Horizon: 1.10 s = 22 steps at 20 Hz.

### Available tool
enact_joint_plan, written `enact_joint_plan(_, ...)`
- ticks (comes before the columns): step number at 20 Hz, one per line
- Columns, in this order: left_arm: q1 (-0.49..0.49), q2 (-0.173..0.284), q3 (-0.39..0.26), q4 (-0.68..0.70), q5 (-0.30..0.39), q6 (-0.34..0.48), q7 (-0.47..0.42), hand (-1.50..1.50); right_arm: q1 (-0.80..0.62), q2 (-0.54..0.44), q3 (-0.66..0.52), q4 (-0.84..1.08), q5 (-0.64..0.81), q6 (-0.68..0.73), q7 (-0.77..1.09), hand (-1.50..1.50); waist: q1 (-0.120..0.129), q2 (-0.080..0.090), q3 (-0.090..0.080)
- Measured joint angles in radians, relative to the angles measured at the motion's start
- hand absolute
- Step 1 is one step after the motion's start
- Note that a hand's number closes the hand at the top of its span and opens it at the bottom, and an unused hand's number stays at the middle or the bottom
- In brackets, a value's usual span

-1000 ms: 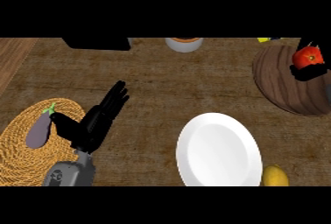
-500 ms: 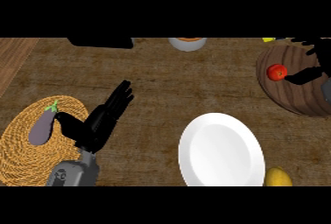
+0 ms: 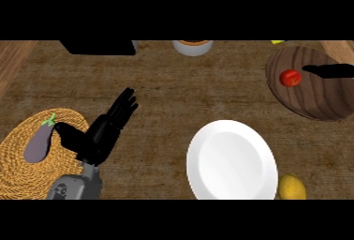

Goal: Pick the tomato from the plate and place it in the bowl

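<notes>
1. The tomato [image 3: 290,78] is seen lying in the wooden bowl [image 3: 318,101] at the upper right, toward the bowl's left side.
2. The right hand [image 3: 332,71] is seen at the right edge over the bowl, just beside the tomato and apart from it; whether its fingers are open or curled cannot be told.
3. The left hand [image 3: 104,131] is shown at the lower left with fingers straight and spread, holding nothing.
4. The white plate [image 3: 232,159] is seen bare at the lower centre.
5. An eggplant [image 3: 38,143] is seen on a woven mat [image 3: 21,173] beside the left hand.
6. A lemon [image 3: 291,186] is seen touching the plate's lower right rim.
</notes>
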Motion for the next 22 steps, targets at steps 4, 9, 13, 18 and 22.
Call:
enact_joint_plan(4, 0.016, 0.005, 0.008, -0.025, 0.000, 0.014, 0.016, 0.00, 0.055, -0.033, -0.081, -0.016, -0.114, 0.134, -0.143, -1.50, -0.018, -0.009, -0.002)
enact_joint_plan(9, 0.054, 0.000, 0.008, -0.050, -0.007, 0.031, 0.022, 0.00, 0.172, -0.069, -0.147, -0.083, -0.233, 0.320, -0.230, -1.50, -0.047, -0.022, -0.005)
enact_joint_plan(13, 0.068, 0.011, 0.024, -0.056, 0.000, 0.029, 0.019, 0.00, 0.330, -0.086, -0.178, -0.175, -0.303, 0.430, -0.300, -1.50, -0.074, -0.030, -0.007)
enact_joint_plan(18, 0.081, 0.030, 0.055, -0.060, 0.012, 0.027, 0.015, 0.00, 0.561, -0.082, -0.192, -0.321, -0.375, 0.493, -0.325, 1.50, -0.107, -0.037, -0.008)
enact_joint_plan(22, 0.094, 0.030, 0.066, -0.062, 0.016, 0.032, 0.009, 0.00, 0.777, -0.048, -0.193, -0.436, -0.429, 0.517, -0.352, 1.50, -0.131, -0.038, -0.009)
